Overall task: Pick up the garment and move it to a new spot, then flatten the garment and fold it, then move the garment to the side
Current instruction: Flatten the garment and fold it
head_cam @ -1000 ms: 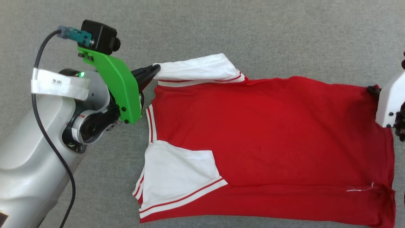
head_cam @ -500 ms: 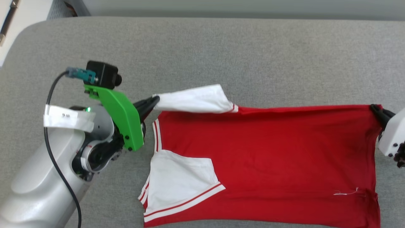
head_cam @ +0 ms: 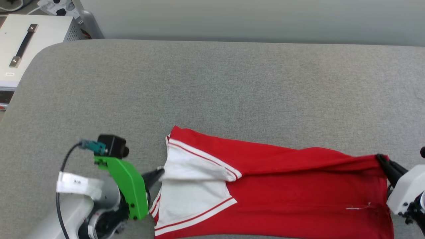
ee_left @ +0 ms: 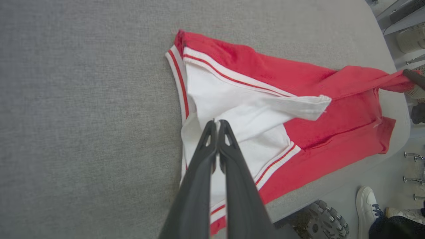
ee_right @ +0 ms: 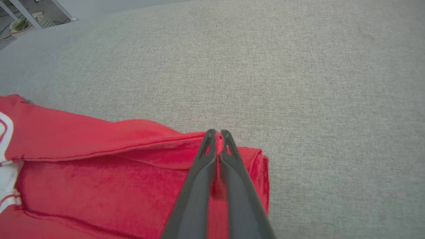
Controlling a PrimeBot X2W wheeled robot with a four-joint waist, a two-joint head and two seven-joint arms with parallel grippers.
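A grey fabric-covered table [head_cam: 212, 83] carries the garment [head_cam: 298, 189] along its near edge, its far side lifted and folding over. The left gripper [head_cam: 161, 173] is pinched tight on a white sleeve, the right gripper [head_cam: 382, 159] on a red hem corner.

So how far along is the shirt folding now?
Done: the shirt's near half lies on the table. In hand: the left end effector is shut on a white sleeve, the right end effector on the red hem, mid-fold. Left: finishing the fold, moving it aside.
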